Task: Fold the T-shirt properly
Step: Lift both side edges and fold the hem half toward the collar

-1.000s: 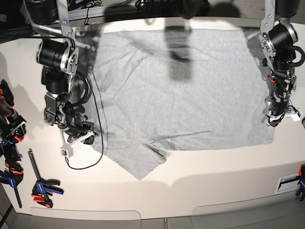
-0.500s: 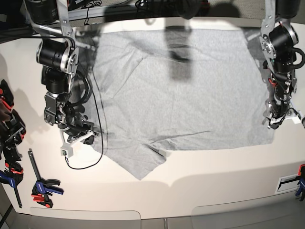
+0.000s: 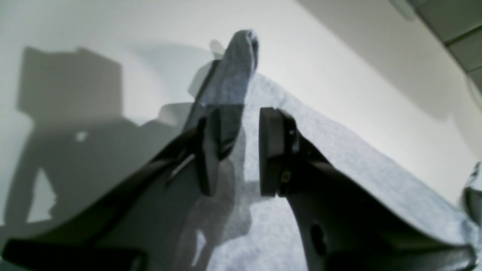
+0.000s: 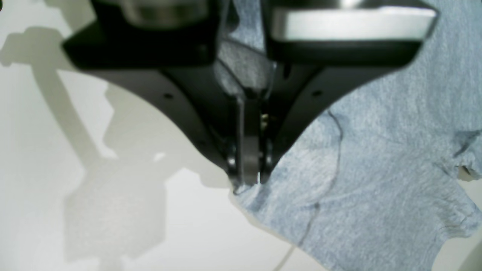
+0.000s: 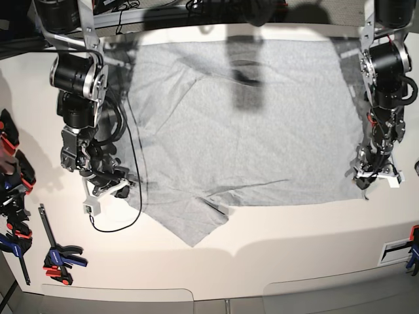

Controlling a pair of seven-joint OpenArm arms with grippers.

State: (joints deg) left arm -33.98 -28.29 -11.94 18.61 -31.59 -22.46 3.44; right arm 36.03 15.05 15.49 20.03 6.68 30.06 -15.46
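Note:
The grey T-shirt lies spread plain side up on the white table, with one sleeve pointing toward the front. My right gripper is at its left edge. In the right wrist view this gripper is shut on the edge of the T-shirt. My left gripper is at the shirt's lower right corner. In the left wrist view it is open, low over the T-shirt. A raised fold of cloth stands against its left finger.
Several clamps lie at the table's left edge, another clamp nearer the front. A thin black cable runs over the shirt's left side. A label sits at the right edge.
My left gripper has moved inward onto the shirt's lower right corner, and that corner has drawn inward and lifted. The right arm has not moved.

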